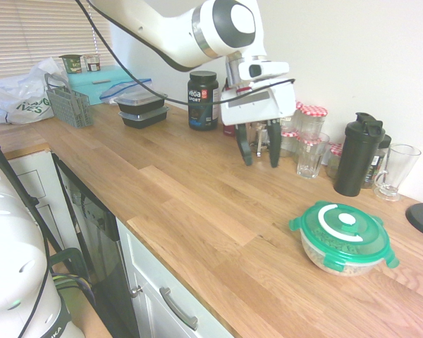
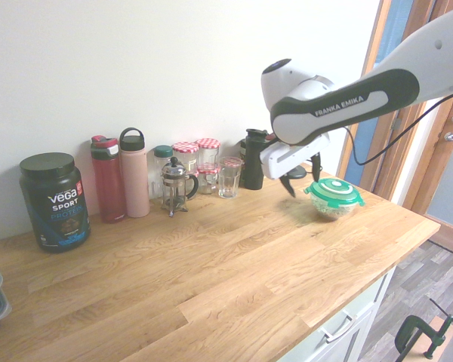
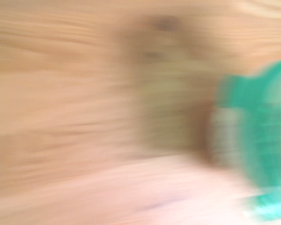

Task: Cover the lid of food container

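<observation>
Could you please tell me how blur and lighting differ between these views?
Wrist view: green lid and wooden counter smeared, lid cut off by the frame; first exterior view: fairly sharp, wall very bright; second exterior view: fairly sharp, evenly lit.

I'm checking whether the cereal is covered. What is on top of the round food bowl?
The green lid lies on top of the bowl. Whatever sits beneath it shows only faintly; I can't make out how full the bowl is.
</observation>
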Robot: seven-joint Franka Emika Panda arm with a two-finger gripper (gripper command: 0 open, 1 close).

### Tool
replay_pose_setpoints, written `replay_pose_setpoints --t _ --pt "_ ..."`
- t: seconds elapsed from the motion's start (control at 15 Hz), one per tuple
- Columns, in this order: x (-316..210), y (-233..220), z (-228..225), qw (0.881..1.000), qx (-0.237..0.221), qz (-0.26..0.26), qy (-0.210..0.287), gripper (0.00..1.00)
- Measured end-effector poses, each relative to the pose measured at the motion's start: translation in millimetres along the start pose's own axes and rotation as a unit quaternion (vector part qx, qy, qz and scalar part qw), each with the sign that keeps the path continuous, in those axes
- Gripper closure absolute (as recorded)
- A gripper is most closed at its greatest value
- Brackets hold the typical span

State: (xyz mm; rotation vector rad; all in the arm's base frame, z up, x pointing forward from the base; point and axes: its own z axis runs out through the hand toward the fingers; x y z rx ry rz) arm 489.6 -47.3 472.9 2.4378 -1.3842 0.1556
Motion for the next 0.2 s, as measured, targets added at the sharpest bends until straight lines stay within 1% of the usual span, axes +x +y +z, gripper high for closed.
replay_pose_setpoints --t 0.07,0.2 --pt "-13.7 -11.6 -6.4 0.999 0.022 0.000 -0.029 0.00" --pt "-32.1 -30.7 -9.3 0.994 0.068 0.001 -0.087 0.00"
